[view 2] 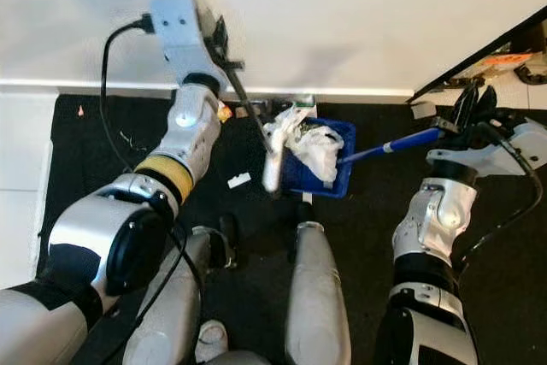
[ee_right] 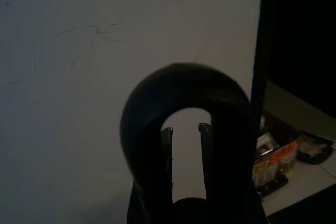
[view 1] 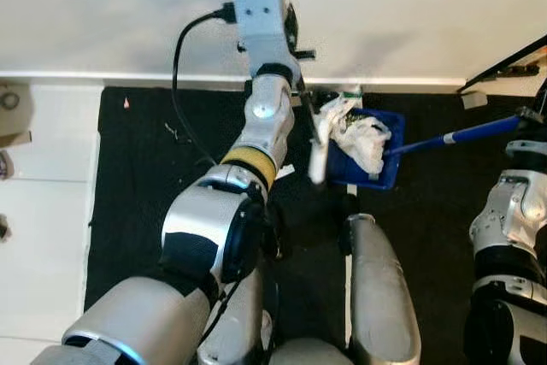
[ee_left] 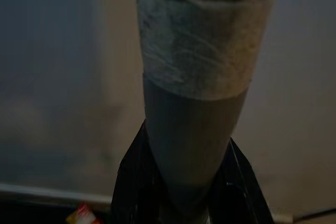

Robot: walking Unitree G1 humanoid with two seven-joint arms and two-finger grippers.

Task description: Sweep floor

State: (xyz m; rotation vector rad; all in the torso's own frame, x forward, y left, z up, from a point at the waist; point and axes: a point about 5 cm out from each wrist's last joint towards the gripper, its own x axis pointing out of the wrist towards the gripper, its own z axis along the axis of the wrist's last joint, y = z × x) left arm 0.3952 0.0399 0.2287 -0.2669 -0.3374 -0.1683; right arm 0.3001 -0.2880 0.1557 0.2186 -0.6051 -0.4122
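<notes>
Right eye view shows the left gripper (view 2: 224,55) clamped on the broom handle (view 2: 256,121), its head (view 2: 275,168) at the blue dustpan (view 2: 329,179), which lies on the black mat (view 2: 111,138) and holds white litter (view 2: 314,150). The right gripper (view 2: 472,107) grips the dustpan's blue handle (view 2: 395,144). Short strokes with the pan kept flat would serve best; several scraps lie just beside it.

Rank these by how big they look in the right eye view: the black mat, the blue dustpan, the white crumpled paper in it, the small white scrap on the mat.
1. Black floor mat
2. Blue plastic dustpan
3. White crumpled paper, close to the dustpan's visible area, so unsure
4. Small white scrap
</notes>
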